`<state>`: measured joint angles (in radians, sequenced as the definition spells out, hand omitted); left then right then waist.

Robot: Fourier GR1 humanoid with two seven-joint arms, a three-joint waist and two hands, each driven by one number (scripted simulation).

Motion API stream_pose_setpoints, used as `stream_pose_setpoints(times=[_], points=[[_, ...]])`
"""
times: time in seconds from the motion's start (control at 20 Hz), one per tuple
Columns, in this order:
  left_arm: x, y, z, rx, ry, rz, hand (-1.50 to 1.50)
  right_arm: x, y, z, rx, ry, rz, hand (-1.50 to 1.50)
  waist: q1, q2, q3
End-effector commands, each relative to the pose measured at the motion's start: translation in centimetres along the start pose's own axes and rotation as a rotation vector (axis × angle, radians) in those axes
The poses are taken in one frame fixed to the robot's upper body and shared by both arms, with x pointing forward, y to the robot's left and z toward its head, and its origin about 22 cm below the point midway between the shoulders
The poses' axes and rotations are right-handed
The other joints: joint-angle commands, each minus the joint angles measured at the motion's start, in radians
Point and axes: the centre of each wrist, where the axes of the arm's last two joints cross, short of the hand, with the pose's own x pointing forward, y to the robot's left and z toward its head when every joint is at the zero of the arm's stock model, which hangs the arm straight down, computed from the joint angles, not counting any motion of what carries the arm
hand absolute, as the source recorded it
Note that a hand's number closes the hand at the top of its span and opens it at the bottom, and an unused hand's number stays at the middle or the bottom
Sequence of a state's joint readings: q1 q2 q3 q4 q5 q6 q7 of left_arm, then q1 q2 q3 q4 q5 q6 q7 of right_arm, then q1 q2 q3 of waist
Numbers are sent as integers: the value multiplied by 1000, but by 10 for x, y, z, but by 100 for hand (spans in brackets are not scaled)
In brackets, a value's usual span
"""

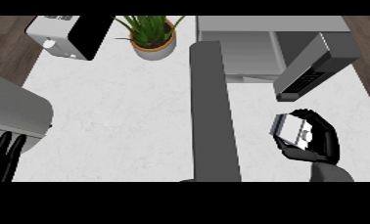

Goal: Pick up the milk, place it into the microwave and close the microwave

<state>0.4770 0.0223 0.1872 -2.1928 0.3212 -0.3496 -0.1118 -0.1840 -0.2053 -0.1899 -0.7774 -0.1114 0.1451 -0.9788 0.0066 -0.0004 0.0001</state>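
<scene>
Right hand is curled round the milk, a small white carton with a blue edge, thumb on the near side and fingers wrapped over the far side, so it has the carton in its grasp at the lower right of the white counter. Cannot tell whether the carton is off the surface or resting on it. It sits just in front of the microwave, right of the open door, which swings out to the front. Left hand shows at the lower left edge, fingers straight, holding nothing, resting. Handling guess: a carton like this is probably light, stiff enough on its edges but with flat walls that can dent, smooth sides that might slip. Best hold looks like across the two opposite flat faces at mid-height, keeping it upright. A potted plant and a toaster stand at the back, well apart from the carton.
</scene>
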Motion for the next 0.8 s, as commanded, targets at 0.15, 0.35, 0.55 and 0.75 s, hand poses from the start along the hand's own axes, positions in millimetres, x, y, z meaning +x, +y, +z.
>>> stream_pose_setpoints(times=[0.15, 0.35, 0.55, 0.75], points=[[5, 13, -12, 2, -2, 7, -150, 28, 3, -13, 118, -40, -104, 150, -14, -3, -1], [6, -13, -10, 20, -16, -3, -150, 43, 46, -27, 117, -70, -147, 150, -11, -3, -1], [9, 0, 6, 1, -3, 10, -150, 68, 55, -39, 139, -75, -50, 150, -5, -2, -1], [7, 8, 10, 32, 5, -2, -150, 97, 71, -72, 128, -89, 60, 150, -2, -2, -1]])
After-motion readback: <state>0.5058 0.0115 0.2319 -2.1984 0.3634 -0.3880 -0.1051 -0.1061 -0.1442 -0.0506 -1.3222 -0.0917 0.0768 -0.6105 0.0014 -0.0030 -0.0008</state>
